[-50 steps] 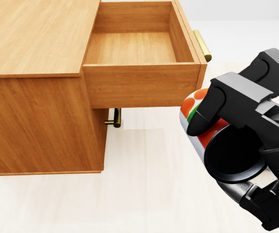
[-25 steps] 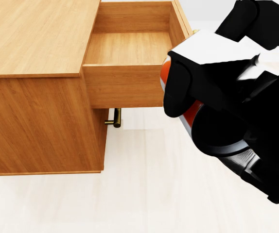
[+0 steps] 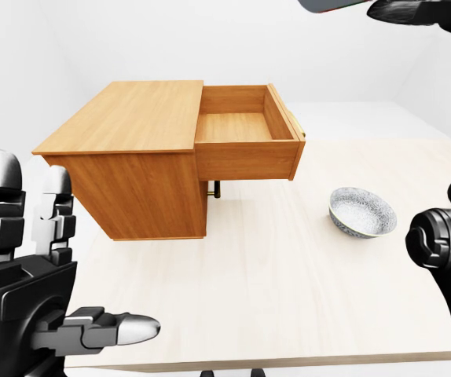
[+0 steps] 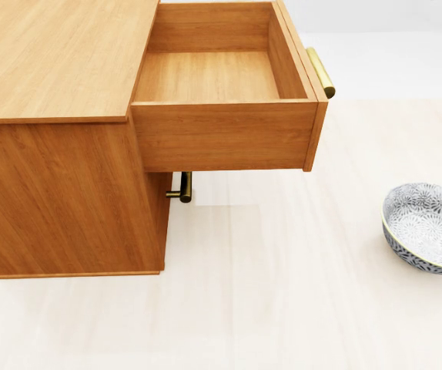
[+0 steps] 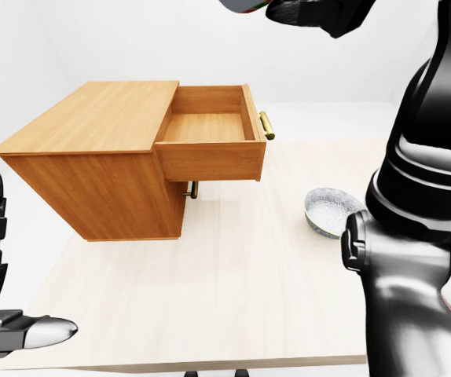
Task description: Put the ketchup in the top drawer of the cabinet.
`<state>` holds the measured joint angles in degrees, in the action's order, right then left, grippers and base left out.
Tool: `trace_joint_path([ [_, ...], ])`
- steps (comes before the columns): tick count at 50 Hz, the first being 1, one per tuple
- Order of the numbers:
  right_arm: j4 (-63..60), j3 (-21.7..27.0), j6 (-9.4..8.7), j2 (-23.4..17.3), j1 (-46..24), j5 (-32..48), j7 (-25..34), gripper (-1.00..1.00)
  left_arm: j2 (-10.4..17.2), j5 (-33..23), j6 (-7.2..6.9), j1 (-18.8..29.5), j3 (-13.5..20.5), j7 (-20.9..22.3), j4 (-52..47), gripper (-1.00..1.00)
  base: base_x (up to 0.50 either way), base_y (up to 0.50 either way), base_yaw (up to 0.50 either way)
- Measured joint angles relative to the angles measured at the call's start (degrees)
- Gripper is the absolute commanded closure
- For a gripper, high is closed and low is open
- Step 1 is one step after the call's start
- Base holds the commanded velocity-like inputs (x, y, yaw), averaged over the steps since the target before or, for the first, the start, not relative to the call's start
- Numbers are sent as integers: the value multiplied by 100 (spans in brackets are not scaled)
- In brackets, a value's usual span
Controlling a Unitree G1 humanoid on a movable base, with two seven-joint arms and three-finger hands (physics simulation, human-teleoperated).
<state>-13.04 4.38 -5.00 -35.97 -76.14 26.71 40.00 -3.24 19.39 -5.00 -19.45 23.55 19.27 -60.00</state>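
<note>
Nearest in the left-eye view, at the bottom left, the left hand [image 3: 33, 267] stands with its fingers straight up and the thumb stretched out sideways — spread wide, holding nothing. Beyond it lies the pale table [image 3: 273, 290], and on it, toward the right, a blue-and-white patterned bowl [image 4: 429, 226] with a yellowish rim, well apart from the cabinet.

The wooden cabinet [image 4: 59, 116] stands on the table's left part. Its top drawer [image 4: 213, 77] is pulled fully out toward the right of the head view, bare wood inside, with a brass handle [image 4: 320, 72] on its face. A second brass handle [image 4: 182, 187] shows beneath it, on the shut lower drawer.

Farthest up, at the top edge of the right-eye view, the right hand [image 5: 320, 12] is raised high above the drawer's handle end. Just left of its dark fingers peeks a sliver of the ketchup [image 5: 240, 6] — grey with a touch of red and green; no writing can be read on it. The fingers are cut off by the picture's edge, so their grip cannot be told.
</note>
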Motion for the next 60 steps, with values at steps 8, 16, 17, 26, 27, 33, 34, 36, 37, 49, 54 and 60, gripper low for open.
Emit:
trace_joint_path([
  [8,2448,36,0,287,-1122,34,0,100,-6,-14,0,17,0,3,0,-100,0,0,0],
  [16,4323,73,0,487,-1975,-20,0,100,0,-8,0,30,7,-1,0,-100,0,0,0],
  [17,4529,78,0,505,-2067,-33,0,100,1,-5,0,30,9,-2,0,-100,0,0,0],
  [26,5995,112,0,638,-2647,-169,0,100,7,53,0,29,59,7,0,-100,0,0,0],
  [27,6106,114,0,648,-2689,-182,0,100,7,58,0,29,63,8,0,-100,0,0,0],
  [33,6656,144,0,697,-2869,-272,0,100,8,92,0,26,95,15,0,-100,0,0,0],
  [34,6727,150,0,703,-2885,-288,0,100,9,98,0,27,102,15,0,-100,0,0,0],
  [36,6857,167,0,716,-2908,-326,0,100,11,110,0,30,113,14,0,-100,0,0,0],
  [37,6914,174,0,721,-2918,-343,0,100,11,115,0,32,118,14,0,-100,0,0,0],
  [49,7433,297,0,766,-2901,-615,0,100,9,140,0,39,146,21,0,-100,0,0,0],
  [54,7545,311,0,795,-2866,-694,0,100,15,143,0,55,153,18,0,-100,0,0,0],
  [60,7625,338,0,833,-2843,-793,0,100,26,141,0,79,153,2,0,-100,0,0,0],
])
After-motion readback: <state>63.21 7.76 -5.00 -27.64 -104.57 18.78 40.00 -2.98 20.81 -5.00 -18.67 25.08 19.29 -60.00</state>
